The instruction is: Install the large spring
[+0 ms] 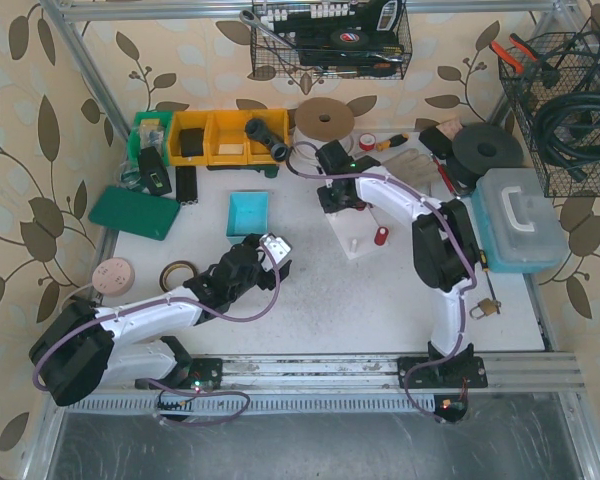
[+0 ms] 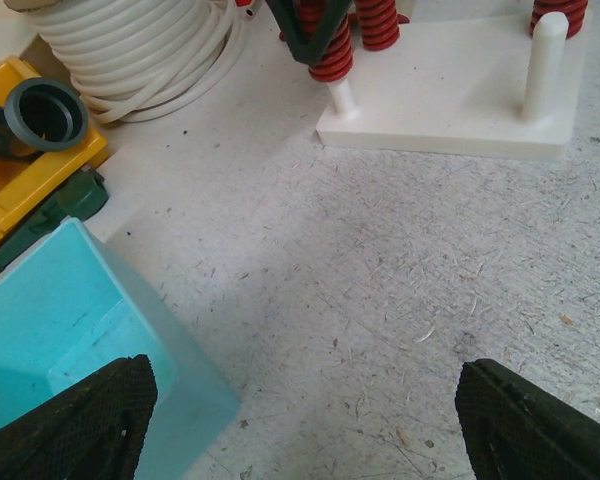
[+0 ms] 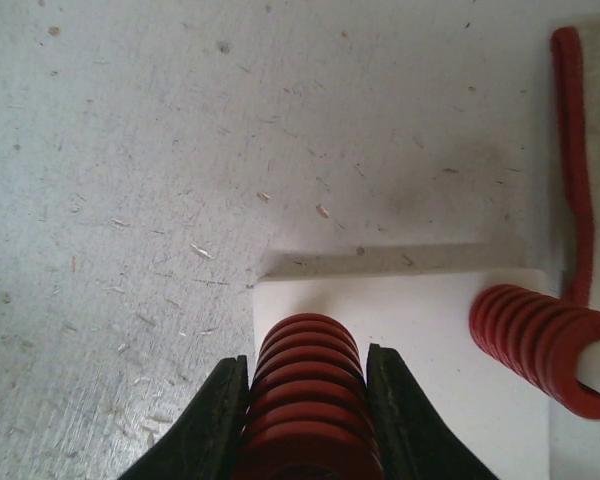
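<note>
My right gripper is shut on a large red coil spring, over the far left corner of the white peg plate. In the left wrist view this spring sits on a white peg, a little above the plate. A second red spring stands on the plate to its right. In the top view the right gripper is at the plate's far end. My left gripper is open and empty over bare table, near the plate.
A teal box lies by the left finger of the left gripper. A white hose coil and yellow bins stand behind. A bare peg stands on the plate. A blue case is at the right.
</note>
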You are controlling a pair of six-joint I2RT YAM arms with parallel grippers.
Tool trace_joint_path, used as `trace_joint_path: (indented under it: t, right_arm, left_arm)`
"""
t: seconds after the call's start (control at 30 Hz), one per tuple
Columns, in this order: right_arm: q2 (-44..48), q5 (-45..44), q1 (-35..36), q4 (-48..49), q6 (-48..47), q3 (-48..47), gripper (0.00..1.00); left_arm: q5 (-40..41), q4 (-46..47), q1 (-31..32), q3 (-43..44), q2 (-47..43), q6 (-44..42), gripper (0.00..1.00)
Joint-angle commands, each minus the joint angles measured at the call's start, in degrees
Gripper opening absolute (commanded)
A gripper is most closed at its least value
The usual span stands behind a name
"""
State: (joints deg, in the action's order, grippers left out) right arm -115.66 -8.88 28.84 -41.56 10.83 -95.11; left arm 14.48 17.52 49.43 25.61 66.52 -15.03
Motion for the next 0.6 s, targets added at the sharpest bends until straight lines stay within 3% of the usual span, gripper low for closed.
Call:
trace_joint_path:
  t: [0.0,0.13,0.4,0.57]
  right_arm:
    - [-3.3,0.4,-0.2,0.1,-0.6,-3.3,0.01]
    - [-4.6,-0.2,-0.3,-0.4,-0.7,-4.0,0.09]
    - [-2.9,-0.4,-0.3,-3.5,-0.5,-6.8,0.44]
    - [3.1,-1.3,-0.4,-5.2,-0.1,-5.1,0.53]
  left_arm:
    - [-0.7,0.0,-0.4,2.7,-0.5,-1.0,0.85]
    - [-0.2,0.1,-0.3,2.4,-0.8,-1.0,0.85]
    - [0.4,0.3,-0.4,2.4,-0.3,-0.9,0.85]
    - [4.1,-2.7,-0.4,3.7,-1.1,1.4,0.86]
